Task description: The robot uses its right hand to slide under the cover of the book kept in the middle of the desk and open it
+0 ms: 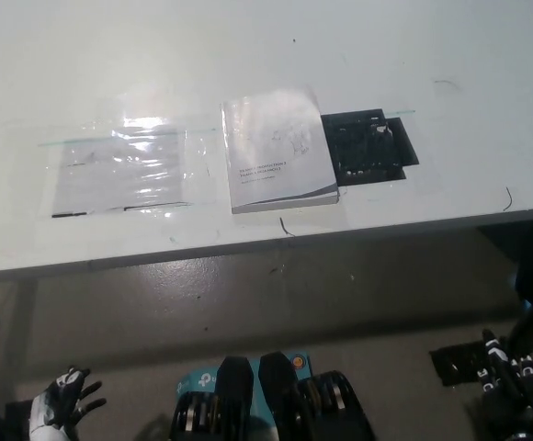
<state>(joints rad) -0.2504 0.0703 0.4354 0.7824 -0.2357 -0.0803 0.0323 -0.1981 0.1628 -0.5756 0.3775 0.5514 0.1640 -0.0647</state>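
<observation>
A closed book [276, 152] with a pale grey glossy cover lies flat in the middle of the white desk [248, 55], near its front edge. My black right hand [510, 390] hangs low at the bottom right, below the desk edge and far from the book, fingers spread and holding nothing. My white left hand [62, 404] rests at the bottom left, also below the desk, fingers apart and empty.
A clear plastic sleeve with a sheet [119, 170] lies left of the book. A black patch [368, 147] sits on the desk just right of the book. Floor [248, 303] shows below the desk's front edge.
</observation>
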